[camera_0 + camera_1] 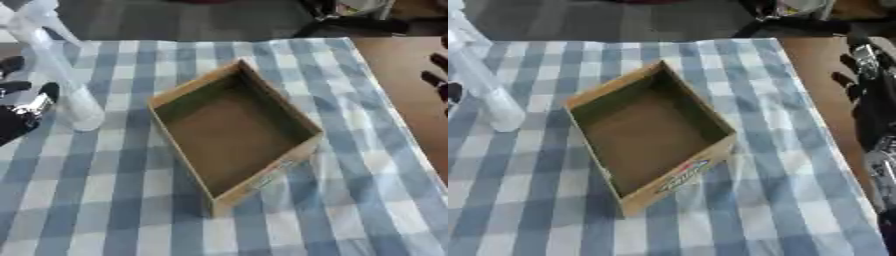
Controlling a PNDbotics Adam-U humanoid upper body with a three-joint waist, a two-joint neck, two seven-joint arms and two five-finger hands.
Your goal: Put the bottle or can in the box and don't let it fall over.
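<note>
Table (105, 200) under blue-and-white checked cloth, filling most of both views, with bare brown top showing along the right edge. Cardboard box (236, 132) near the middle of the cloth, open side up, turned askew, empty inside, with a printed label on its near wall. Clear plastic bottle (61, 85) to the left of the box and apart from it, base on the cloth, leaning with its top toward the upper left corner, outside the box. Left hand (26, 107) at the left edge, black with a silver part, fingers beside the lower part of the bottle and a small gap short of it, not touching it. Right hand (872, 95) at the right edge over the bare tabletop, well apart from box and bottle, black with silver joints, fingers spread and relaxed, grasping nothing. Dark floor and dark legs of some stand beyond the far edge of the table.
</note>
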